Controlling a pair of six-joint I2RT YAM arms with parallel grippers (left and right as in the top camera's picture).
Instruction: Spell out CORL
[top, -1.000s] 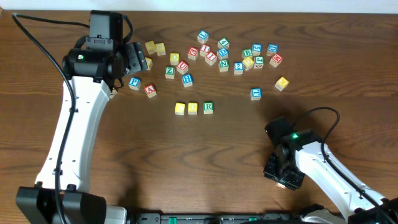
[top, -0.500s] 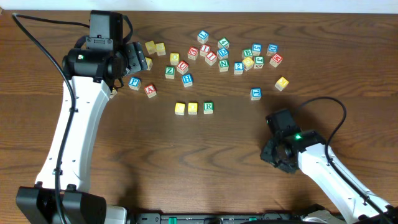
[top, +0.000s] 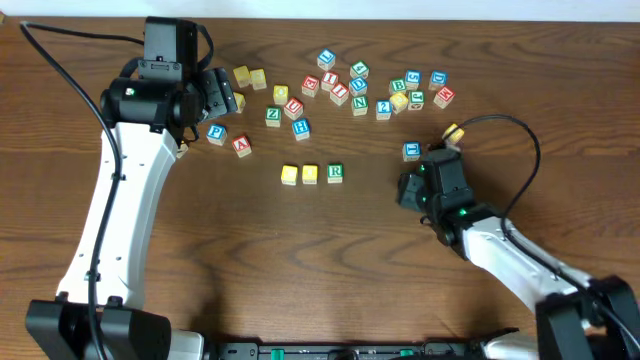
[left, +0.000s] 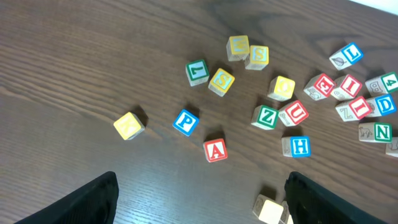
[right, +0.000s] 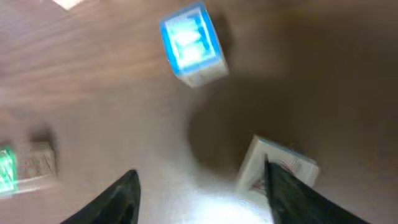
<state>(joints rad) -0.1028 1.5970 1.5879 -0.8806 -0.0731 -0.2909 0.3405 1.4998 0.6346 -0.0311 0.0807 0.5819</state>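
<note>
Right hand (right: 199, 173) | fingers apart, low over table (right: 93, 112) | blue-framed cube (right: 191, 43) ahead

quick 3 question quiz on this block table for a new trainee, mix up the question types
1. True or false: in the overhead view, the green R cube sits at the right end of the three-cube row.
2. The row's opposite end cube has a top that is: A) yellow B) red C) blue
3. Fill in: the left gripper has its jaws ____, with nothing between them.
Key: 1 true; 2 A; 3 open
</note>
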